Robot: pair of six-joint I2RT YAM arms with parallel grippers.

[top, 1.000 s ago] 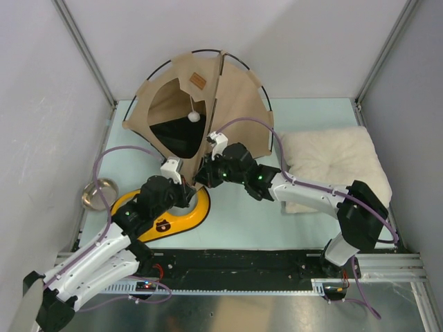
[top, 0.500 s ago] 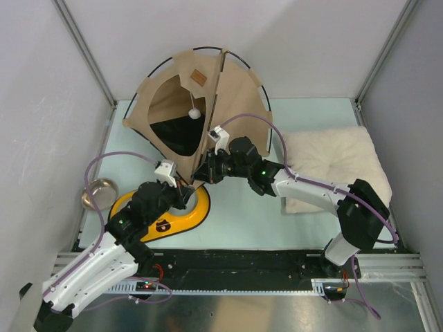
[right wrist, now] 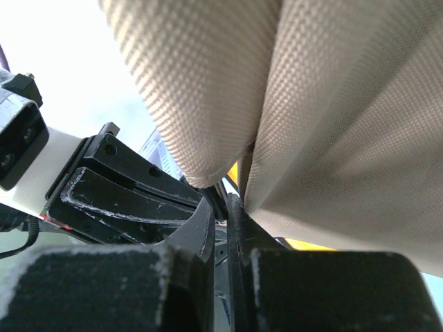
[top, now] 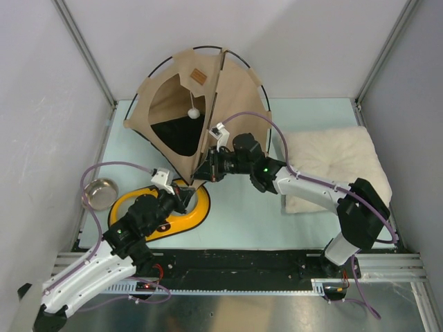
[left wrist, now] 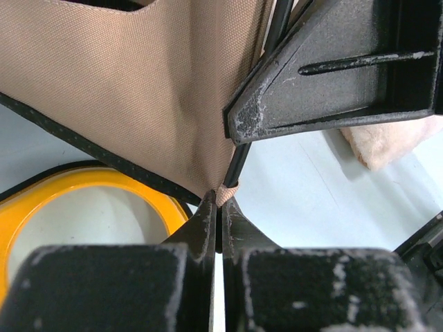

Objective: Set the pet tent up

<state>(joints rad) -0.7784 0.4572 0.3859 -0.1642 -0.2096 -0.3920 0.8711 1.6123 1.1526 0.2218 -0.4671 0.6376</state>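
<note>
The left tool [left wrist: 219,204] pinches the pet tent [top: 239,104] at its 6 o'clock corner. The right tool [right wrist: 223,207] clamps its seam, just toward 1 o'clock.

Plain white walls [top: 311,41] enclose a pale green table [top: 311,111]; a black rail [top: 242,259], perhaps metal, edges its near side.

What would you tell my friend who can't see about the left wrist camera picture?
The left gripper pinches the bottom corner of the tan fabric pet tent, where a thin black pole ends. The right gripper's finger hangs above. A yellow bowl feeder lies left, a cream fluffy pillow right.
</note>
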